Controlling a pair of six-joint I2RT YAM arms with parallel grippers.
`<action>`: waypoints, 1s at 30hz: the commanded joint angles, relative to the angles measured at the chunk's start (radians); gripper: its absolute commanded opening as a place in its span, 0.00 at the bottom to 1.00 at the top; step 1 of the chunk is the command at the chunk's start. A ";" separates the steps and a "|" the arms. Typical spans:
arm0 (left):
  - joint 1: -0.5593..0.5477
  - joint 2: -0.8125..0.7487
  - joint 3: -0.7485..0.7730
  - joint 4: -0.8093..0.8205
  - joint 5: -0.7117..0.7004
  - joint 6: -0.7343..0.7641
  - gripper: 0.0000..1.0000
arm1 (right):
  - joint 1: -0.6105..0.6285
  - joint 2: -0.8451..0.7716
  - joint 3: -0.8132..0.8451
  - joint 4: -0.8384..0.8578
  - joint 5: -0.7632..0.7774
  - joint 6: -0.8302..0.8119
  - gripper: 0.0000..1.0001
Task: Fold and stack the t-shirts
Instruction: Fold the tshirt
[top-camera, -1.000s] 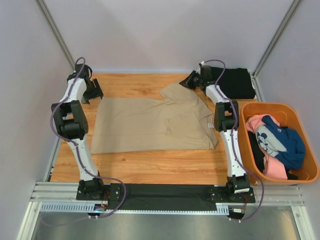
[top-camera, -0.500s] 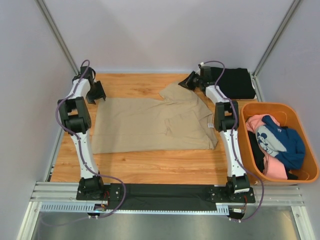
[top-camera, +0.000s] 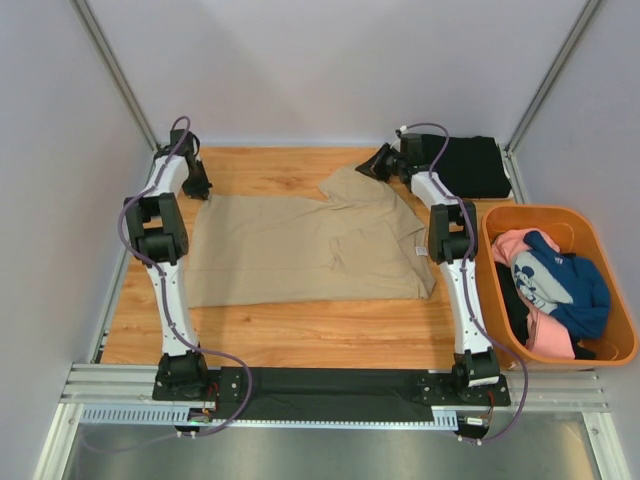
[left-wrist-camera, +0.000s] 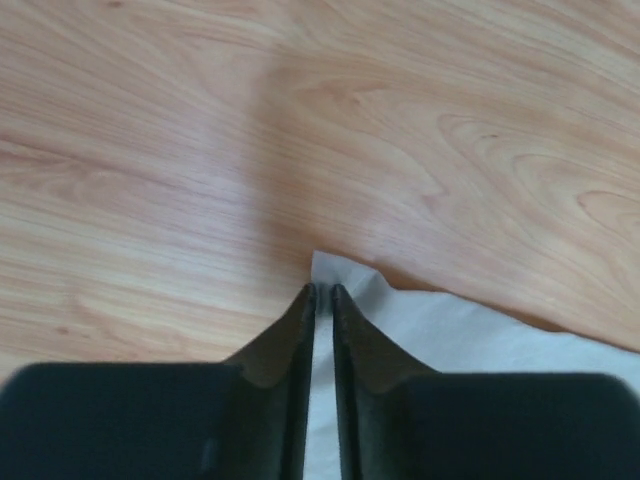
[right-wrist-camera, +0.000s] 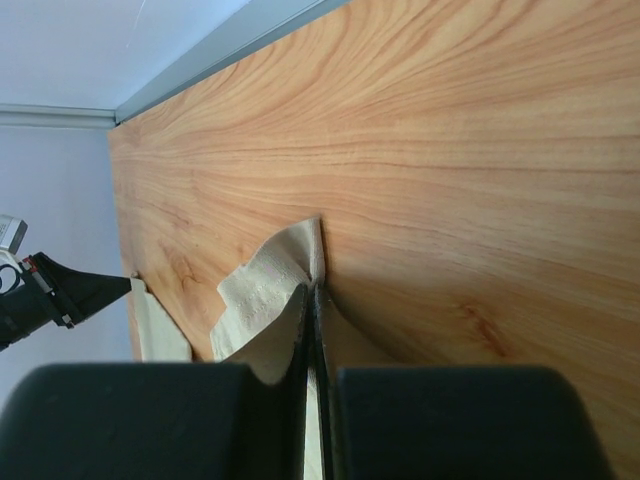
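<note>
Tan t-shirt (top-camera: 300, 250) lies spread flat, near hem undisturbed. At its far-left corner the left gripper (left-wrist-camera: 322, 290) has moved in from just off the cloth and narrowed from wide to a slit, apparently pinching that corner. At its far-right corner the right gripper (right-wrist-camera: 312, 288) stays clamped on a raised flap. Judgement: both far corners look held, so the first fold can start; the folded black t-shirt (top-camera: 470, 165) waits beyond the far-right corner.

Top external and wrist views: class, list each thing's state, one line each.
tan t-shirt: spread out, far edge pinched at both ends
black t-shirt: folded, lying flat
pink t-shirt: crumpled in orange tub
blue cartoon-print t-shirt: crumpled in tub
left gripper: shut on tan t-shirt
right gripper: shut on tan t-shirt
</note>
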 joint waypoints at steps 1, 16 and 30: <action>-0.025 0.031 0.021 -0.011 -0.008 0.021 0.10 | 0.002 -0.030 -0.013 0.004 -0.035 -0.005 0.00; -0.025 -0.338 -0.243 -0.027 -0.019 -0.089 0.00 | 0.012 -0.543 -0.451 -0.039 -0.055 -0.184 0.00; 0.009 -0.657 -0.657 0.035 -0.018 -0.126 0.00 | 0.021 -1.096 -1.092 -0.054 0.031 -0.256 0.00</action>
